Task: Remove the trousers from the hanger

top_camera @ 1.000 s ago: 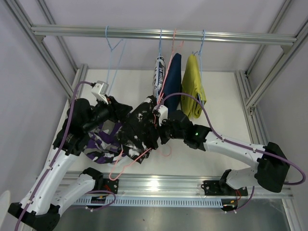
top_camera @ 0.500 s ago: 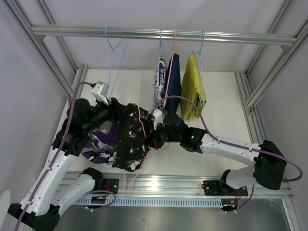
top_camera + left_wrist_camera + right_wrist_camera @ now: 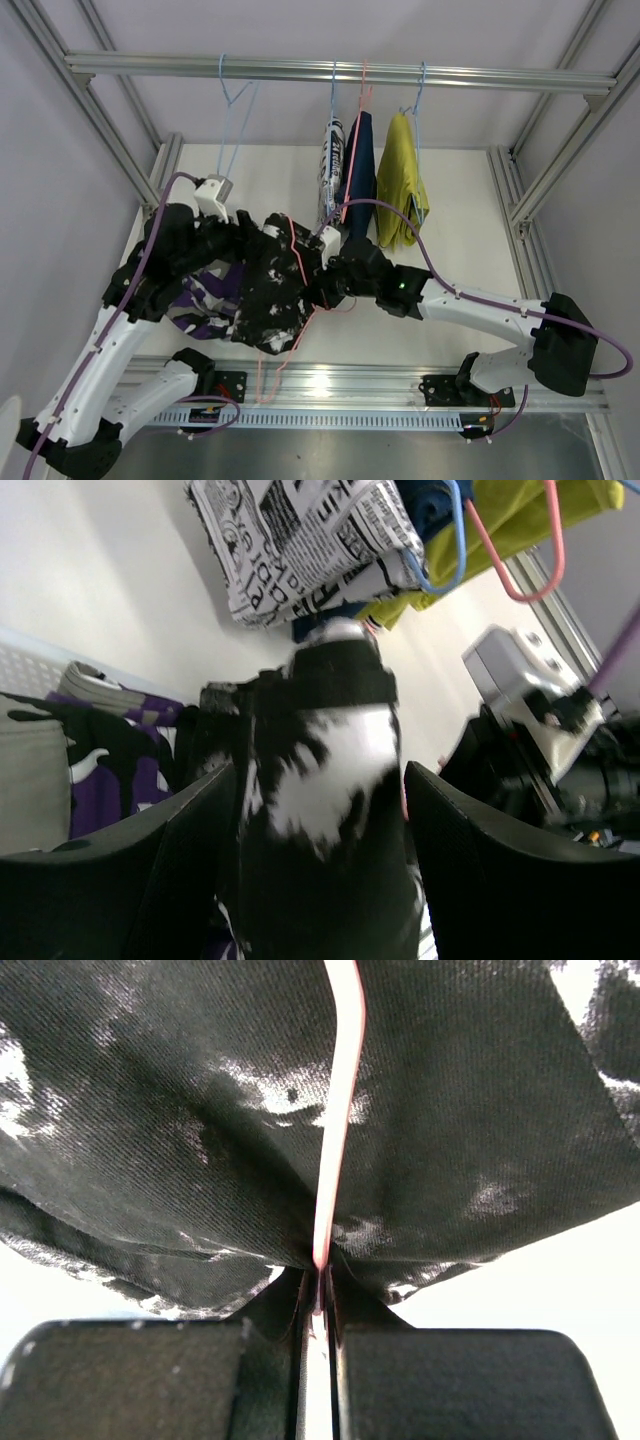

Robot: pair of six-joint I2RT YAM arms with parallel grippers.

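Checking the top view, I find the black speckled trousers bunched between the two arms, with the pink hanger threaded through them. Its wire crosses the cloth and trails out at 6 o'clock.

The left gripper meets the bundle at its 10 o'clock corner. In the left wrist view the cloth fills the gap between both fingers, so I record it as open around the fabric.

The right gripper comes in from 3 o'clock. Its jaws are clenched on the pink wire (the right wrist view shows no gap around it).

The purple patterned trousers lie on the table at 9 o'clock of the bundle.

Toward 12 o'clock, the white printed pair, navy pair and yellow pair hang from the rail, with a bare blue hanger at 11 o'clock.
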